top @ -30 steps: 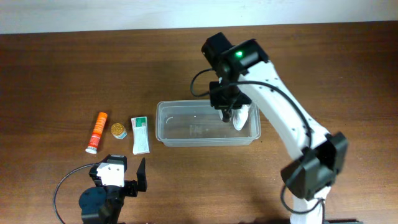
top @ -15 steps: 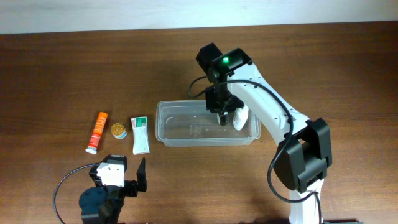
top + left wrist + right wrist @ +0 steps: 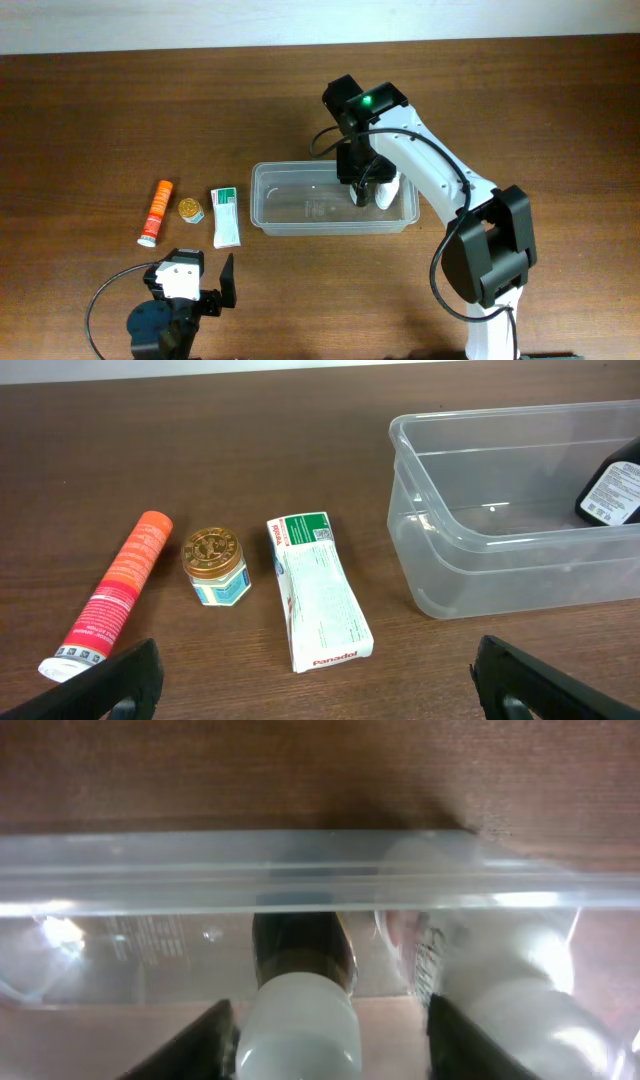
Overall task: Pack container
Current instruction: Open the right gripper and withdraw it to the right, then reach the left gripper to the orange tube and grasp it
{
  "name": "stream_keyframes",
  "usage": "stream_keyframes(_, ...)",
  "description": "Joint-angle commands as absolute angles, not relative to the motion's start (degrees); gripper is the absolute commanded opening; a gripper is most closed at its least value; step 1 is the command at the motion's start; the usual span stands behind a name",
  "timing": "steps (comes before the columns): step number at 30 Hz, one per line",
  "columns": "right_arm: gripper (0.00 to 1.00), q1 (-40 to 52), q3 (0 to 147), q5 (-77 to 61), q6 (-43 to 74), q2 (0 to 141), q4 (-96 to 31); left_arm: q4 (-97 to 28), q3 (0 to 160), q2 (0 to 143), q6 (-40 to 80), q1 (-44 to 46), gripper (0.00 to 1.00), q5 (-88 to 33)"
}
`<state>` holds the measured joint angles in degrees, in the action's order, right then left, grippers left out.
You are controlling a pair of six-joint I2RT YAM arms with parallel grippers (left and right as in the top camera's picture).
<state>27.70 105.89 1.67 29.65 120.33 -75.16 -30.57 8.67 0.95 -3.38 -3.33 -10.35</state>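
The container (image 3: 290, 225) is a clear shallow tub in the middle of the table; it also shows in the left wrist view (image 3: 470, 560) and the right wrist view (image 3: 150, 870). My right gripper (image 3: 362, 188) reaches down into its right half. Its jaws stand apart round a dark bottle with a white cap (image 3: 300, 1020), with a gap on the right side. That bottle shows in the left wrist view (image 3: 612, 490). A white bottle (image 3: 389, 190) lies beside it in the tub. My left gripper (image 3: 192, 272) is open and empty near the front edge.
Left of the container lie an orange tube (image 3: 155, 212), a small jar with a gold lid (image 3: 191, 210) and a white and green Panadol box (image 3: 225, 217). They show in the left wrist view as tube (image 3: 110, 595), jar (image 3: 214, 565) and box (image 3: 320, 592).
My right gripper has moved down into the container and the right arm's elbow has swung inward. The left arm has not moved.
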Motion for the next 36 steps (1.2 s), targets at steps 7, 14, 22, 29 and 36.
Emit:
stream_keyframes(7, 0.67, 27.46, 112.77, 2.81, 27.20, 112.05, -80.86, -30.44, 8.45, 0.62, -3.03, -3.09, 1.00, -10.96)
stream_keyframes(14, 0.80, 26.15, 119.13, 3.53, 25.71, 99.92, -85.95, -30.41, 8.45, 0.62, -3.03, -3.09, 1.00, -10.96)
stream_keyframes(22, 0.81, 12.19, 119.11, 3.42, 25.89, 90.37, -91.55, -29.15, 8.45, 0.62, -2.98, -3.09, 1.00, -12.60)
stream_keyframes(29, 0.99, -5.82, 119.02, 3.66, 25.93, 90.17, -93.60, -29.08, 8.45, 0.62, -2.98, -3.09, 1.00, -26.61)
stream_keyframes(36, 0.98, -17.96, 119.02, 3.66, 25.96, 92.53, -93.25, -26.20, 11.92, 0.78, 10.44, -3.14, 1.00, -28.53)
